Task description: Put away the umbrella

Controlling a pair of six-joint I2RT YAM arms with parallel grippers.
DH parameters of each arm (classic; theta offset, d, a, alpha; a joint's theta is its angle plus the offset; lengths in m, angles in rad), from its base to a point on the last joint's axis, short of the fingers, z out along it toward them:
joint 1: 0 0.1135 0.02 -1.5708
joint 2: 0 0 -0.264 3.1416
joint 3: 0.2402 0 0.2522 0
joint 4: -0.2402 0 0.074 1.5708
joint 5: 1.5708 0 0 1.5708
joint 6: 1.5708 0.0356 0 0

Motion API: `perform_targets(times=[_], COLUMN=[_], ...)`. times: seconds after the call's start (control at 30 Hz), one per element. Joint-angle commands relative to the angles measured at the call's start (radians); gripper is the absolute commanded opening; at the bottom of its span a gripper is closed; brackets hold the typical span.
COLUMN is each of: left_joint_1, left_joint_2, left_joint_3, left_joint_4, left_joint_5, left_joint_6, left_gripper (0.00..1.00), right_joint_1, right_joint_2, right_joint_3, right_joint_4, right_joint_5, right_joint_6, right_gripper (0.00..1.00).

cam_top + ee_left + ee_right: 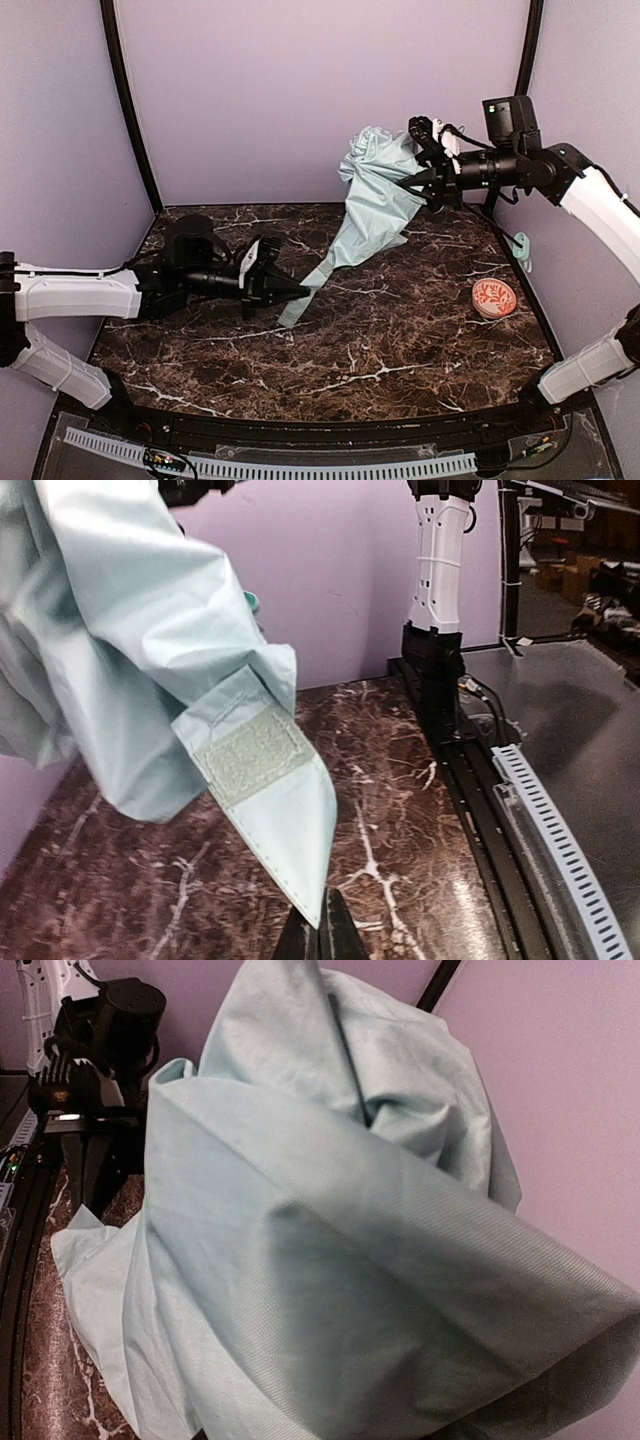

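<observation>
Legible text, labels, brands, numbers, signs: none in any view.
- Fabric of the umbrella point(375, 200) and its rough strap patch point(250, 755): nothing readable.
- Orange-red round item point(494, 297), right side of the table point(350, 350): white pattern, too small to tell whether it holds lettering.

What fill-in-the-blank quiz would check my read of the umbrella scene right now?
The left gripper pinches the tip of the umbrella's ____. The right gripper holds the umbrella ____ the table. The round orange-red object sits on the table's ____ side.
Missing: strap; above; right.
</observation>
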Motion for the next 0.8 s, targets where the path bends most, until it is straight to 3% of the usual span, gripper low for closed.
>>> perform_targets(times=[0.0,0.13,0.27,0.53,0.63,0.77], left_joint_1=[-0.003,-0.001,0.033,0.126,0.17,0.191], left_joint_2=[-0.115,-0.034,0.136,0.411,0.471,0.532], left_joint_3=[-0.005,-0.016,0.006,0.198,0.237,0.287], left_joint_4=[-0.227,-0.221,0.015,0.286,0.354,0.38], left_joint_5=[-0.138,-0.275,-0.43,-0.331,-0.286,-0.223], left_joint_6=[0.192,0.319,0.393,0.51,0.527,0.562], left_gripper=[0.0,0.0,0.0,0.0,0.0,0.0], right_joint_1=[-0.035,-0.014,0.087,0.212,0.249,0.283], right_joint_2=[-0.026,0.006,0.062,0.05,0.047,0.073], right_joint_3=[-0.001,0.039,0.096,0.004,-0.08,-0.218], right_joint_4=[0.103,0.092,-0.077,-0.314,-0.334,-0.234], right_joint_5=[0.072,-0.126,-0.211,-0.313,-0.297,-0.225], right_joint_6=[0.038,0.031,-0.057,-0.104,-0.086,-0.002], right_gripper=[0.0,0.0,0.0,0.0,0.0,0.0])
